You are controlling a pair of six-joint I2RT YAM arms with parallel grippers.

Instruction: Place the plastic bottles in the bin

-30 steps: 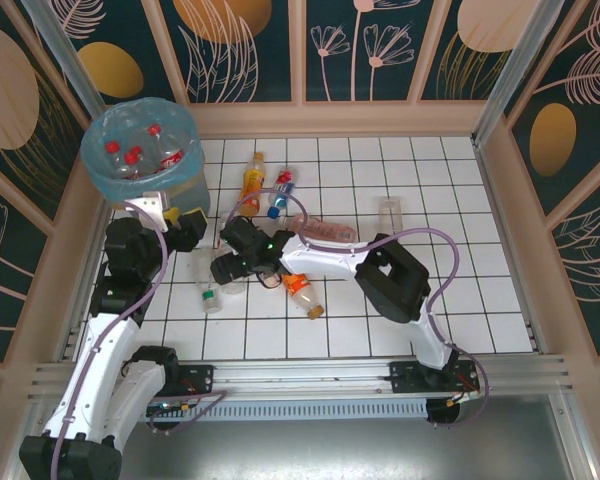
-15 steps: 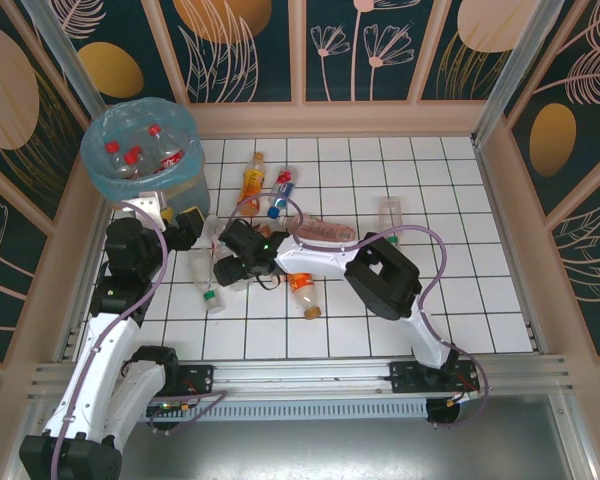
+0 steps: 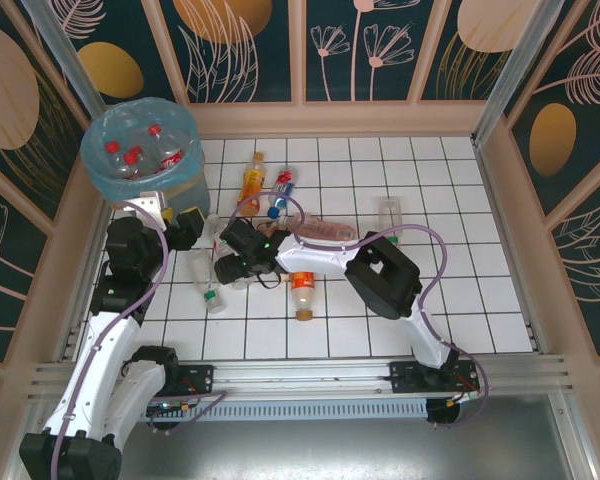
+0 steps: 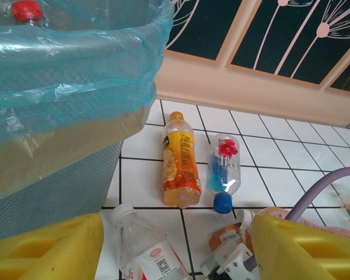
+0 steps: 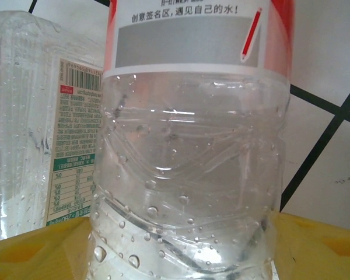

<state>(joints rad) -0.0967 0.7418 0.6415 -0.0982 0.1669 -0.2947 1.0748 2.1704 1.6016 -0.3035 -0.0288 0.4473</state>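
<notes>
Clasping a clear red-labelled plastic bottle (image 5: pixel 186 163), right pincer (image 5: pixel 184 239) snug around it.
Next, likely: lift toward the blue-lined round bin (image 3: pixel 180 180), upper left.

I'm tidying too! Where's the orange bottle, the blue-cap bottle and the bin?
orange bottle (image 4: pixel 181 162): left wrist view, its label.
blue-cap bottle (image 4: pixel 223 169): left wrist view, its label.
bin (image 4: pixel 46 186): left wrist view, its grey wall.
</notes>
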